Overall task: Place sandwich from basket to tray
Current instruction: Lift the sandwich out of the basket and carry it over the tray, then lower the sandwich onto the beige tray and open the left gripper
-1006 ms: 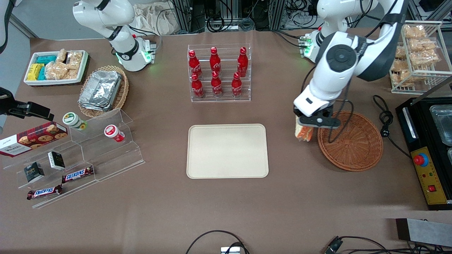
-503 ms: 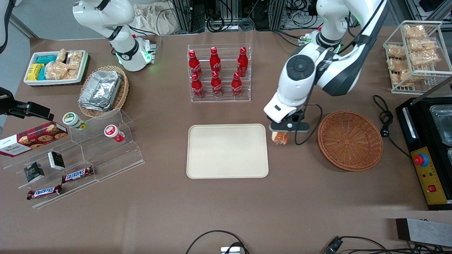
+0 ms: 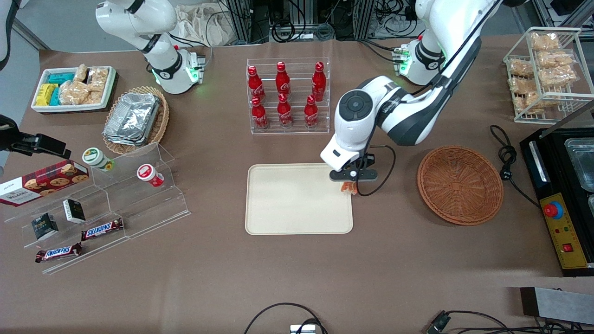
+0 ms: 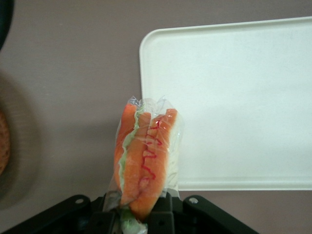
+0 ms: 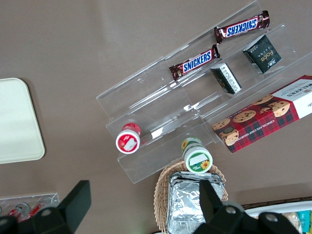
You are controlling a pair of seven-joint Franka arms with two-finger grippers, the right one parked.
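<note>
The sandwich (image 3: 348, 187) hangs clamped in the end effector (image 3: 351, 181), cut edge with orange and green filling showing through the clear wrap in the wrist view (image 4: 145, 161). The end effector is clenched on the wedge and holds it off the surface, above the tray's (image 3: 297, 222) edge that faces the basket (image 3: 460, 184), at about the 2 o'clock corner of the tray as the front camera sees it.

A second ago the end effector hung just beside the basket's rim with the sandwich; half a second ago it was over bare surface between basket and tray; now it has reached the tray's rim. The basket, at 3 o'clock from the tray, sits with nothing in it. So the lift-out is finished and the carry is close to its end.

My judgement: the wedge is only at the border, partly over the rim, so a little more travel toward the tray's middle seems needed before lowering and letting go. Dropped here, it could land on the rim and tip onto the surface.
</note>
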